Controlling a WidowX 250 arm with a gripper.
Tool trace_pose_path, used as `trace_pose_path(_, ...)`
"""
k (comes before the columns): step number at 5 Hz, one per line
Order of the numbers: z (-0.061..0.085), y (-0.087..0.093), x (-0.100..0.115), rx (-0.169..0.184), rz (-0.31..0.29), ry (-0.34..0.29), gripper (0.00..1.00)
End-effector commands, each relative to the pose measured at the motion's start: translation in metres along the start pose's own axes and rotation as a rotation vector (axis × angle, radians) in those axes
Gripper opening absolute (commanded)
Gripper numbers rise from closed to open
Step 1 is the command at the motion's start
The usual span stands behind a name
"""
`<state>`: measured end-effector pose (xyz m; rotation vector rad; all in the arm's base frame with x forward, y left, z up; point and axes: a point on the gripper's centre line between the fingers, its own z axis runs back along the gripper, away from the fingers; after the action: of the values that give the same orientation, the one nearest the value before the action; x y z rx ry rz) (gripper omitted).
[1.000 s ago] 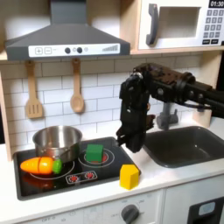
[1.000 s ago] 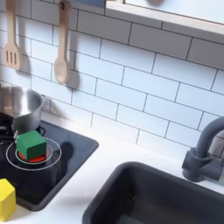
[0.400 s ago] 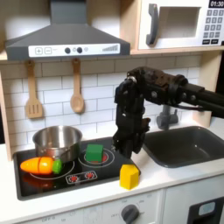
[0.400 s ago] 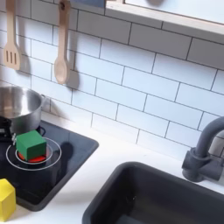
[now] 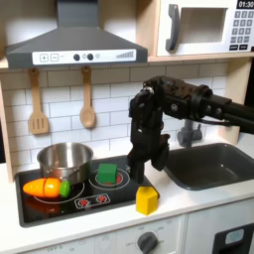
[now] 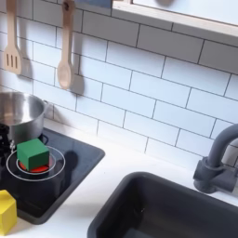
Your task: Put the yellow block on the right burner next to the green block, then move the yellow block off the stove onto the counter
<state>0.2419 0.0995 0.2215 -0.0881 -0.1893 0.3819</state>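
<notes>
My pincer (image 5: 146, 177) hangs just above the yellow block (image 5: 147, 200).

Block sits at the counter's (image 5: 189, 198) front edge (grip width: wide enough); green block (image 5: 106, 174) on the stove (image 5: 89, 202).

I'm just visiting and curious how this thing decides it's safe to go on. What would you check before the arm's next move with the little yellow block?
1. Small yellow cube-shaped block in sight, upright at the cooktop's front corner: ok.
2. Black gripper lined up above the yellow block: ok.
3. Gripper open enough to take it: ok.
4. Bright green block sits on the red ring burner, apart from the yellow one: ok.
5. Space left on that burner beside the green block: ok.
6. Steel pot and toy carrot clear of the path: ok.
</notes>
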Motion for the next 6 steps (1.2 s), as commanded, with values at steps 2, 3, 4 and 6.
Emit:
trace_pose_path(2, 0.0, 0.0, 0.0, 0.0, 0.0, -0.002, 1.0)
trace_pose_path(3, 0.0, 0.0, 0.0, -0.001, 0.0, -0.002, 1.0)
trace_pose_path(4, 0.0, 0.0, 0.001, 0.0, 0.0, -0.003, 1.0)
trace_pose_path(6, -0.008, 0.006, 0.012, 0.008, -0.019, -0.075, 1.0)
